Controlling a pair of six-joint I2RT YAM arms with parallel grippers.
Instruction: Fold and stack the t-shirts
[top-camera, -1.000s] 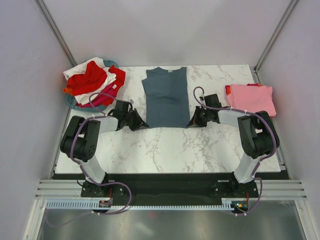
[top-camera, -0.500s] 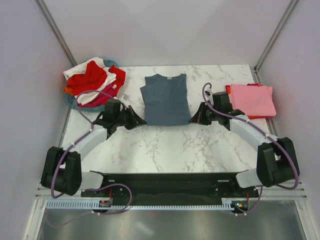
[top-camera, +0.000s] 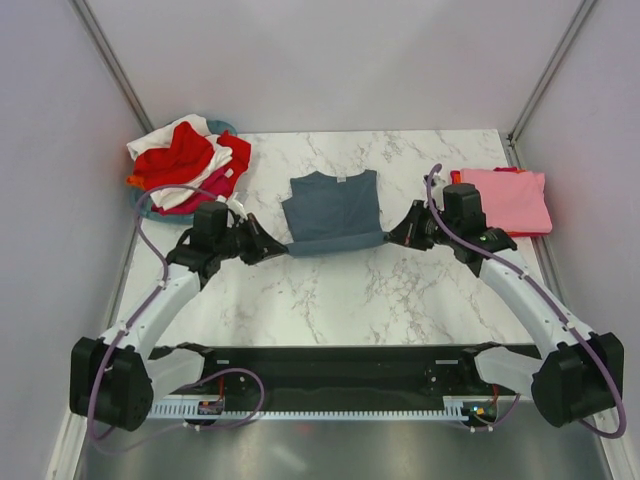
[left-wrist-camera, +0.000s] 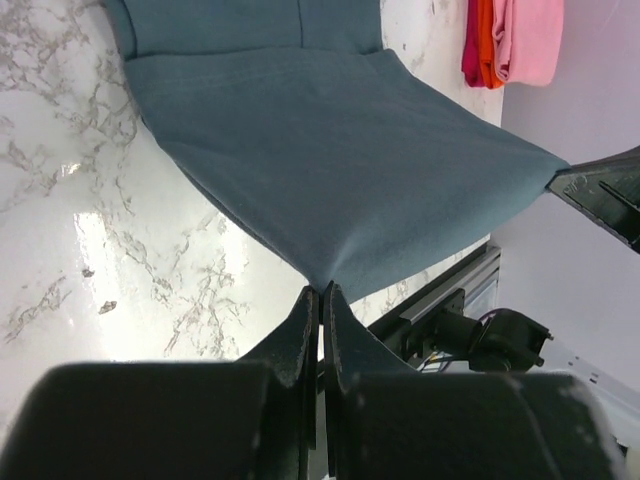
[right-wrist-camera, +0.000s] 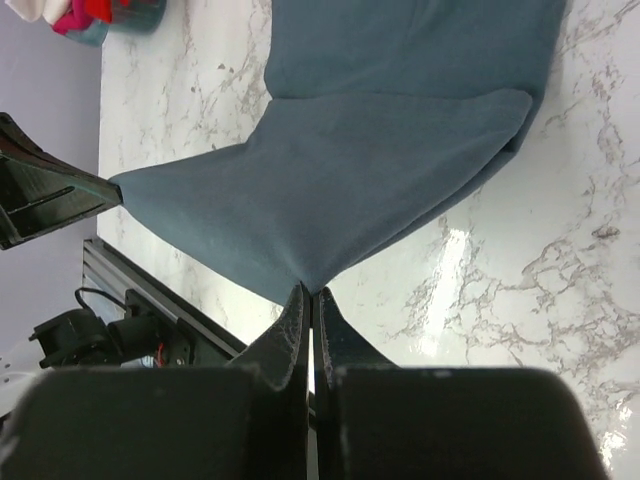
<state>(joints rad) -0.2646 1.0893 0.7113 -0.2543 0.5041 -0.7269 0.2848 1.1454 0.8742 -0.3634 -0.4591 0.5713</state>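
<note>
The slate blue-grey t-shirt (top-camera: 333, 210) lies at the table's middle back, collar away from me. My left gripper (top-camera: 281, 246) is shut on its near left hem corner and my right gripper (top-camera: 391, 238) is shut on its near right hem corner. Both hold the hem lifted off the table and stretched taut, carried over the shirt's lower part. In the left wrist view the cloth (left-wrist-camera: 340, 160) fans out from my shut gripper (left-wrist-camera: 321, 290). The right wrist view shows the same cloth (right-wrist-camera: 350, 180) at my gripper (right-wrist-camera: 310, 290). Folded pink and orange-red shirts (top-camera: 505, 197) lie at the right.
A round teal basket (top-camera: 148, 204) at the back left holds a heap of red, white and magenta shirts (top-camera: 188, 160). Grey walls close the table on three sides. The marble tabletop (top-camera: 340, 295) stretches in front of the shirt.
Both grippers have lifted the shirt's near hem and drawn the collar toward me; the elbows have moved out and back and the visible shirt has shortened.
</note>
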